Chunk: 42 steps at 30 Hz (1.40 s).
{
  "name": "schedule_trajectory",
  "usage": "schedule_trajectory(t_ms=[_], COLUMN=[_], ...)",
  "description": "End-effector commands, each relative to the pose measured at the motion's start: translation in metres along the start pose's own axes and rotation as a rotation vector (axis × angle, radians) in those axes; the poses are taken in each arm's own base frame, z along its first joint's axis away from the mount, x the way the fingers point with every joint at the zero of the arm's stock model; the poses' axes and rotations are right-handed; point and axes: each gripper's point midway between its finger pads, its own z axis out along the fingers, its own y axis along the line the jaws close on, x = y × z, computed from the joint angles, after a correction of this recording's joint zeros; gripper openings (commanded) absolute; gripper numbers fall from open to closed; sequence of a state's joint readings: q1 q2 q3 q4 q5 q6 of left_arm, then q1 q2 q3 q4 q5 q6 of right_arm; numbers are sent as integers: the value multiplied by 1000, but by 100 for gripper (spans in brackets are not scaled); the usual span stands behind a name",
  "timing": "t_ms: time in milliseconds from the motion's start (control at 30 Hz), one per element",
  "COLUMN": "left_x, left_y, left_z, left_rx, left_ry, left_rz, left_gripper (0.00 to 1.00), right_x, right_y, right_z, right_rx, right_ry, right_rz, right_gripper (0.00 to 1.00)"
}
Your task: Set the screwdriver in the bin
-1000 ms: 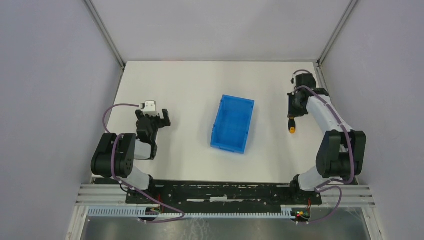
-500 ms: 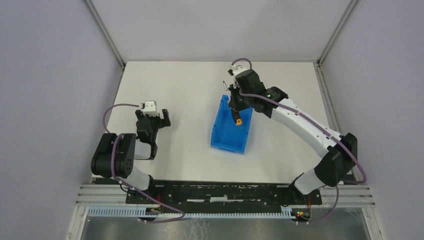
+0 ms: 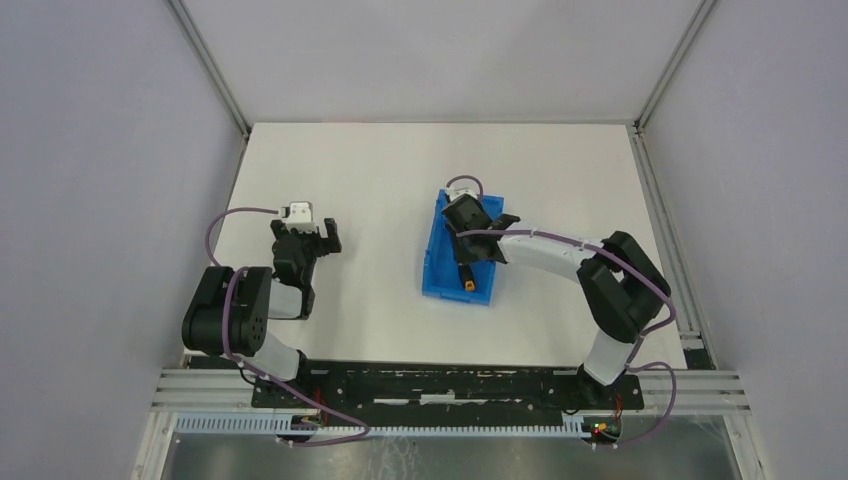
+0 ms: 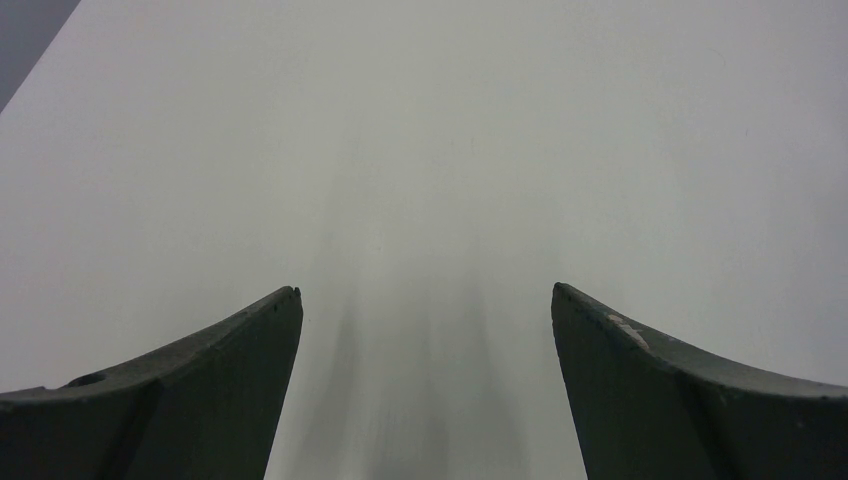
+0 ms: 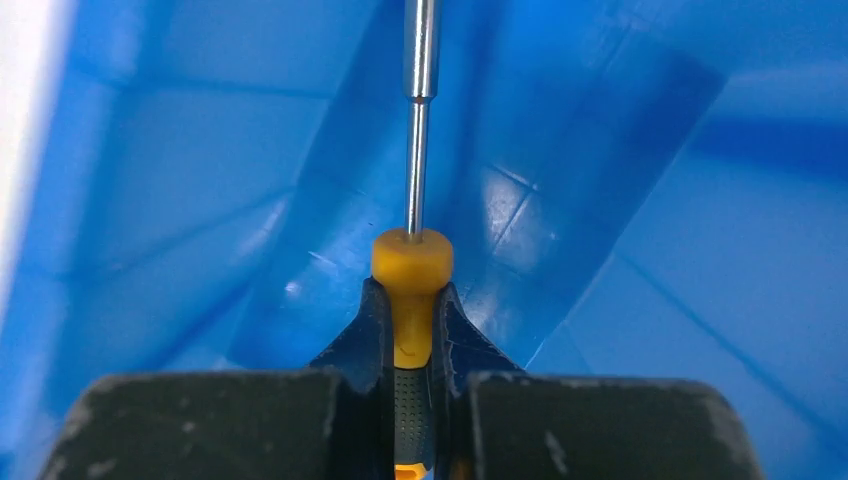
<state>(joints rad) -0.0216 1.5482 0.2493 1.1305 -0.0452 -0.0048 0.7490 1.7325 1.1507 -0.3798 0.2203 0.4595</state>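
The blue bin (image 3: 440, 272) stands in the middle of the table. My right gripper (image 3: 466, 260) reaches down inside it and is shut on the screwdriver (image 3: 469, 283), whose orange end shows near the bin's near wall. In the right wrist view the gripper (image 5: 412, 305) clamps the black-and-orange handle (image 5: 412, 262). The grey shaft points straight ahead over the bin's blue floor and walls (image 5: 200, 180). My left gripper (image 3: 306, 238) is open and empty over the white table, well left of the bin. In the left wrist view the gripper (image 4: 425, 300) shows only bare table between its fingers.
The white table (image 3: 360, 180) is enclosed by grey walls at the back and on both sides. The right arm's forearm (image 3: 545, 250) stretches from the right side across to the bin.
My right arm carried the screwdriver from the table's right side to above the bin's far end. It has since lowered it into the bin and drawn toward the near end. The left arm has not moved.
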Motion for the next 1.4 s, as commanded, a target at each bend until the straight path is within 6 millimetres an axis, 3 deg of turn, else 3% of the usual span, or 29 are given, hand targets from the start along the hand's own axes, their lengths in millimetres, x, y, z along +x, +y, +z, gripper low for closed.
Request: schedule_trajectory(t_ms=[0,133,167,300,400,500,567,600,633,667,800,900,1000,1133,1267,1367], left_x=[-14,-13,-14,-14,-13,-13,-13,-13,-13,-13,-13,-13,-14,-13,-13,-13], left_y=[0,0,0,0,0,-1,0,0,0,0,0,0,0,0,0,0], left_z=[1,1,1,1,1,1,1,1,1,1,1,1,1,1,1,1], left_rx=[3,2,3,3,3,3,2,2,2,2,3,3,3,3,3,3], left_ry=[-45,-43,-45,-45,-44,-44,-43,-44,-44,-45,-44,-44,-45,-44,-44,-44], left_rz=[-24,-23,-24,-24,-24,-24,-23,-24,-23,-24,-24,-24,-24,-24,-24,-23], left_gripper=[100,100,100,100,100,100,100,100,100,100,100,100,100,100,100,100], right_x=[-8,-3,-7,-32,-64,-98,-114,-120,-123,-123,-103,-71,-33,23,57,66], right_y=[4,0,1,7,10,12,8,2,-2,-12,-63,-97,-123,-150,-157,-157], right_z=[13,19,17,-4,-38,-85,-116,-134,-145,-160,-190,-194,-181,-149,-122,-110], right_rx=[20,43,43,31,26,-6,-20,-18,-16,2,154,253,313,399,425,427], right_ry=[-77,-60,-65,-128,-212,-321,-391,-432,-461,-492,-571,-616,-652,-614,-546,-518], right_rz=[51,39,37,32,23,16,4,-5,-19,-12,9,31,66,76,61,56], right_gripper=[3,31,39,54,58,60,72,90,98,98,98,98,98,98,98,98])
